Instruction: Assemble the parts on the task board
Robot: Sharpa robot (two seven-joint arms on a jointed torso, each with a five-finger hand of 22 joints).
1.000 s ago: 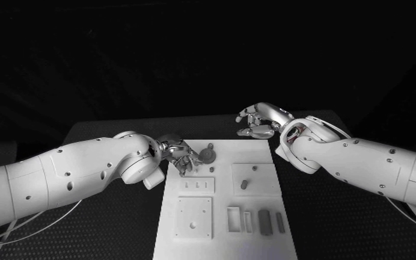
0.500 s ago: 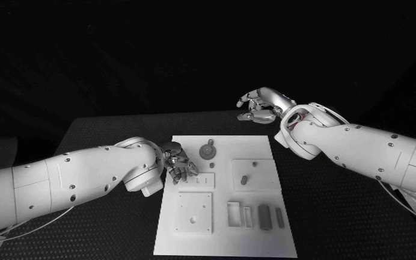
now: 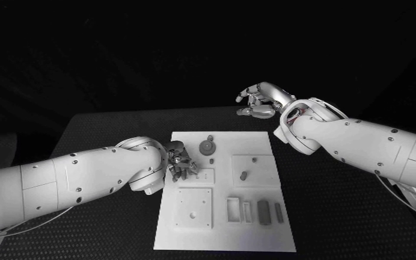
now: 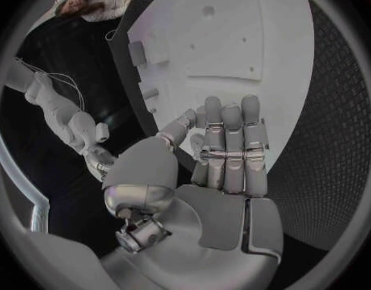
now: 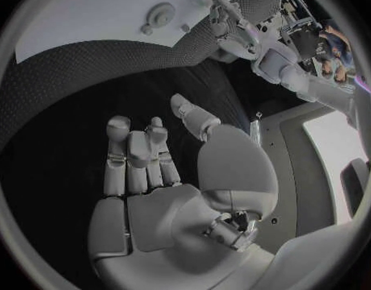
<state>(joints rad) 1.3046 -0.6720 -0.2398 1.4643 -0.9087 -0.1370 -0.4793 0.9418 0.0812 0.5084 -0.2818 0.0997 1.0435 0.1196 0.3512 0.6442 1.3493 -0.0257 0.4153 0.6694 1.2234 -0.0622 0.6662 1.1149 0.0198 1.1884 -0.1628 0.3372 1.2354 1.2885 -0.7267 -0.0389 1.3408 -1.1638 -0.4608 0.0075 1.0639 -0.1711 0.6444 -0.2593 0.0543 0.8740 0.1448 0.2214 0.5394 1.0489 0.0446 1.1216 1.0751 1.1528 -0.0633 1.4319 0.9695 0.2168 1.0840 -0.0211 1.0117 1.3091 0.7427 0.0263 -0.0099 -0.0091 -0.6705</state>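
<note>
Currently the left hand hangs over the left edge of the task board, fingers curled downward above a small slotted block; whether it pinches a part cannot be told. It should probably descend slowly, staying square to the slots. Grey parts lie further right. The right hand, held high beyond the board's far corner, is loosely spread and empty.

The task board is a white rectangular plate lying flat in the middle of the black table, its long side running away from the robot. A round grey part sits near its far edge. A small dark peg lies on a raised square block to the right. Near the front right, a dark grey bar lies beside a slimmer one.
</note>
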